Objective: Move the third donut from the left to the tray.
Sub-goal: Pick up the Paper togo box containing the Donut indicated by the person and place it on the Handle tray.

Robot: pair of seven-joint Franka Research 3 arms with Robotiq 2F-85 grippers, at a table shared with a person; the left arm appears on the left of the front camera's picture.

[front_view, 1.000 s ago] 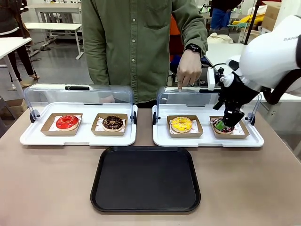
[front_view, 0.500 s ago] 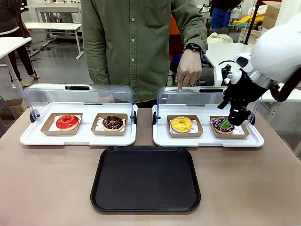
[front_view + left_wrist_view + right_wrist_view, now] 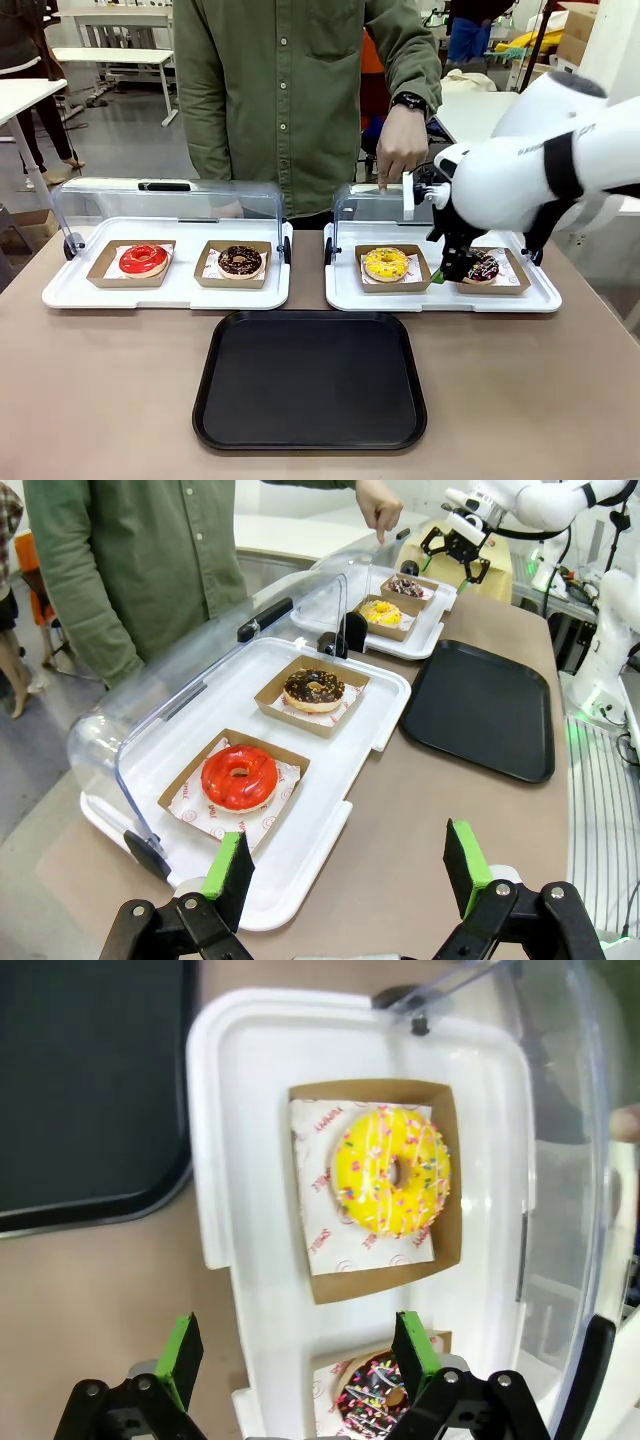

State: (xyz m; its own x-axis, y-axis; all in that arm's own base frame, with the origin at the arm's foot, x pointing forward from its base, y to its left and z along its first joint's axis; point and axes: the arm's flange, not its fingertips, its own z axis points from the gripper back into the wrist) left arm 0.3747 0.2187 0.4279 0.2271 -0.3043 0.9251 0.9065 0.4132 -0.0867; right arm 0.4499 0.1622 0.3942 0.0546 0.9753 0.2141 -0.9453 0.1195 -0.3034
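Approach step, nothing picked up so far: the right gripper (image 3: 447, 268) is hanging low over the right-hand white tray (image 3: 345, 292), in the gap between the yellow donut (image 3: 386, 264) and the chocolate sprinkle donut (image 3: 482, 267) beside it, fingers spread wide and holding nothing. The yellow donut is sitting in its brown cardboard holder (image 3: 421, 277), third in the row from the left, untouched. From the right wrist camera the donut is lying ahead of the fingers rather than between them, so my guess is the next move calls for sliding across until the fingers are straddling the holder, then dropping and closing on its walls rather than on the icing. A person's hand (image 3: 401, 150) is resting a finger on the raised clear lid (image 3: 385, 206) of that tray, seemingly keeping it up. The black tray (image 3: 310, 380) is waiting bare on the tabletop (image 3: 100, 400) just in front of both white trays. The left white tray (image 3: 60, 292), lid also up, is carrying a red donut (image 3: 143, 260) and a chocolate donut (image 3: 240, 261) with yellow bits on top, each in its own holder. The left gripper (image 3: 347, 865) is idling at the near end of that tray, fingers released and holding nothing.
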